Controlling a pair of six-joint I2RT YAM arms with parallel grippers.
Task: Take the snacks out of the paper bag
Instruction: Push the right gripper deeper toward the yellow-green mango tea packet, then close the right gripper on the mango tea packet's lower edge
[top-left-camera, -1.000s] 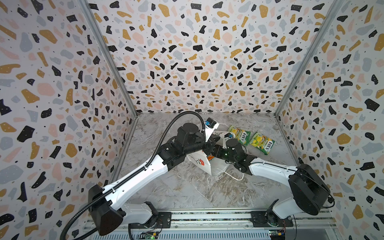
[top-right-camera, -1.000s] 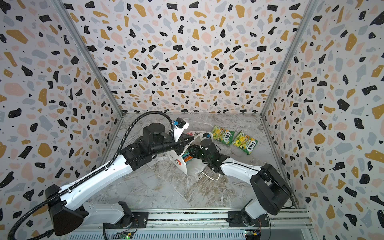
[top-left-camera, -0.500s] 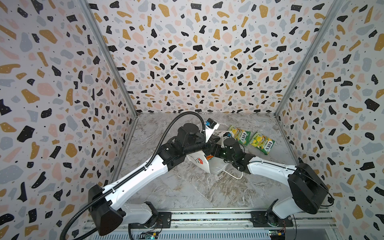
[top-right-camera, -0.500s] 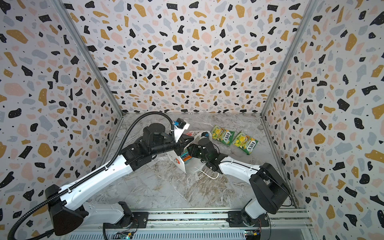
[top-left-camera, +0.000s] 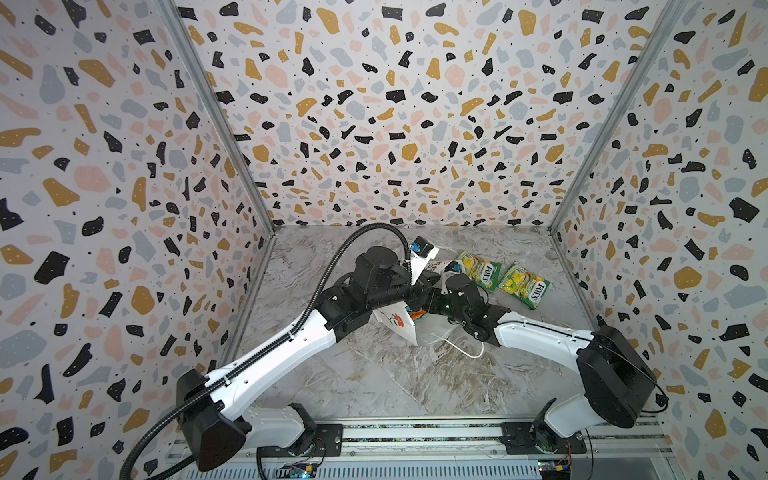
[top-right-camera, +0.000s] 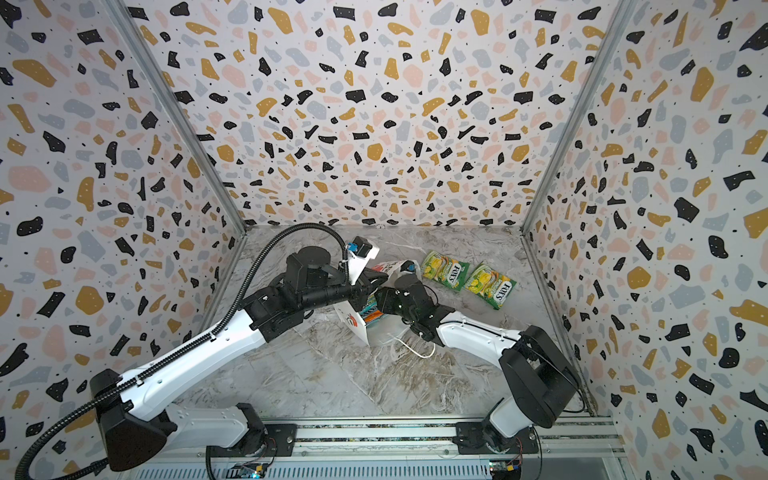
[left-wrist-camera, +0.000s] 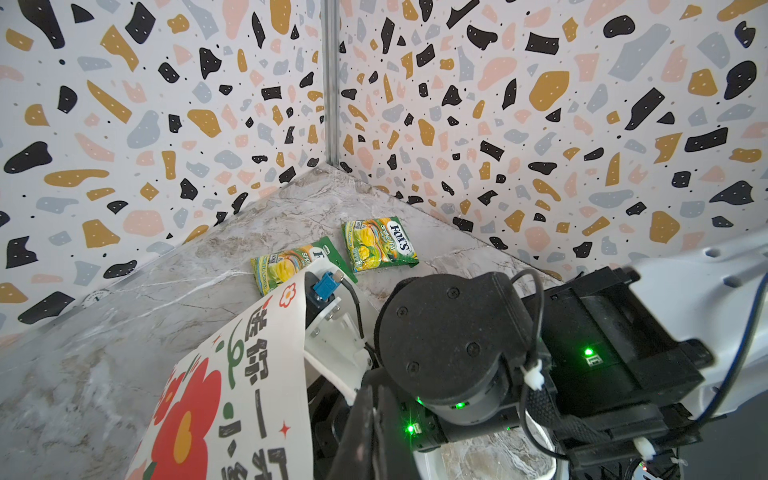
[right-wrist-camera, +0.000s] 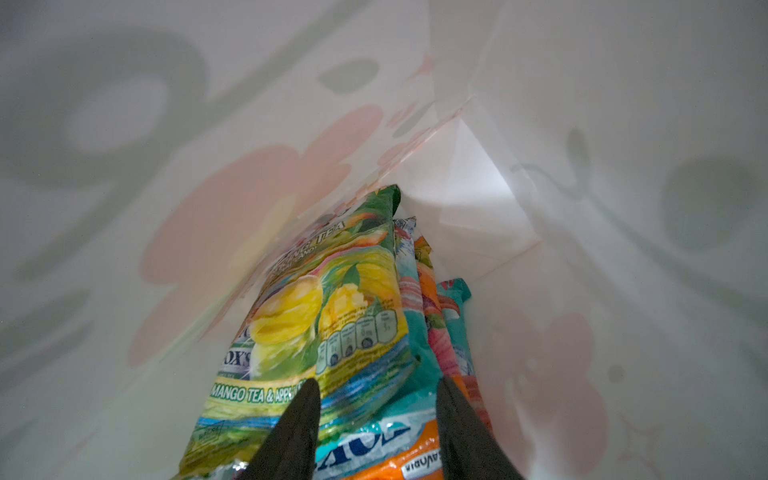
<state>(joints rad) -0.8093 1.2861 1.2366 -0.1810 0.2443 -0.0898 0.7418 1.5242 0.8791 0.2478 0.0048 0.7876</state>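
Observation:
The white paper bag (top-left-camera: 395, 322) (top-right-camera: 351, 322) with a red flower leans tilted on the marble floor, mouth toward the right arm. My left gripper (left-wrist-camera: 374, 432) (top-left-camera: 419, 286) is shut on the bag's upper rim by its cord. My right gripper (right-wrist-camera: 378, 415) is inside the bag (right-wrist-camera: 582, 208) and open. Its fingers (right-wrist-camera: 299, 424) straddle the near ends of stacked snacks: a green-yellow pouch (right-wrist-camera: 332, 299), a teal-pink one (right-wrist-camera: 449, 332) and an orange one (right-wrist-camera: 399, 457). Two green-yellow pouches (top-left-camera: 476, 268) (top-left-camera: 524, 286) lie outside, and both top views show them.
A loose white cord handle (top-left-camera: 461, 349) (top-right-camera: 415, 351) trails on the floor in front of the bag. The two pouches (left-wrist-camera: 286, 268) (left-wrist-camera: 380, 245) outside lie near the back right corner. Terrazzo-patterned walls enclose the floor on three sides.
My right gripper has edged slightly deeper into the bag's mouth. The left gripper has held still, and the bag has shifted slightly.

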